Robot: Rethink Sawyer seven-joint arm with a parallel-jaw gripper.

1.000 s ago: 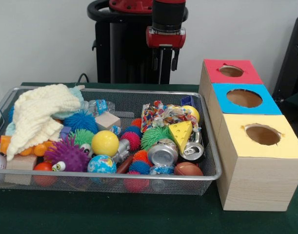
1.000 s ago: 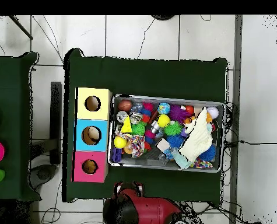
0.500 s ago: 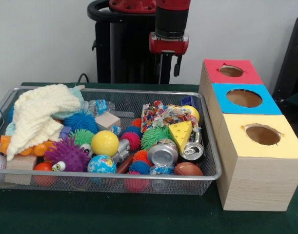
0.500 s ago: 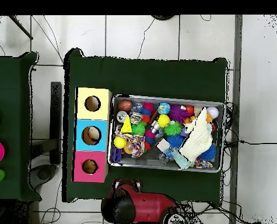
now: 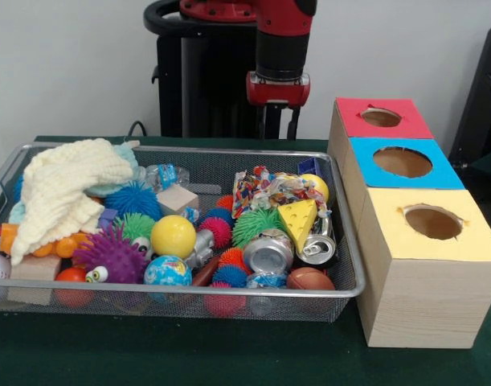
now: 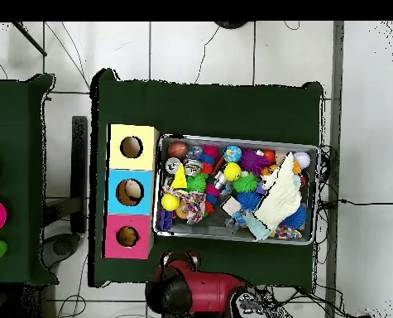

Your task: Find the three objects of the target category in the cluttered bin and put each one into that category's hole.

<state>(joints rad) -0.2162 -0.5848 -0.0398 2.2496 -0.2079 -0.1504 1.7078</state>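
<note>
From the front, the gripper [image 5: 279, 122] hangs behind the far rim of the wire bin [image 5: 213, 149], low, about level with the clutter. Its two dark fingers [image 5: 266, 121] stand apart with nothing between them, so it looks ready to grasp and not to carry. The bin sits just beside a row of three boxes, red [image 5: 349, 121], blue [image 5: 366, 173] and yellow [image 5: 470, 241]. Each hole faces up, probably so a thing can be dropped straight in after a short sideways trip. Nothing shows which category is wanted, so the target could be the crushed cans, the spiky balls or the smooth balls, and all of them lie in the bin. The two cans sit at the end nearest the boxes. One can [image 5: 268, 251] shows its round top to the camera, and the other can [image 5: 317, 245] lies on its side with its long axis running front to back, beside a yellow cheese wedge [image 5: 297, 219]. A cream cloth [image 5: 68, 189] is heaped at the opposite end and may hide more. From overhead, the bin [image 6: 237, 137] lies with its long axis across the picture, and the yellow [image 6: 146, 137], blue [image 6: 146, 178] and red [image 6: 146, 248] boxes line its short left end. The arm [image 6: 191, 290] sits just outside the lower long side and covers the gripper. The cloth [image 6: 280, 195] lies toward the right end.
</note>
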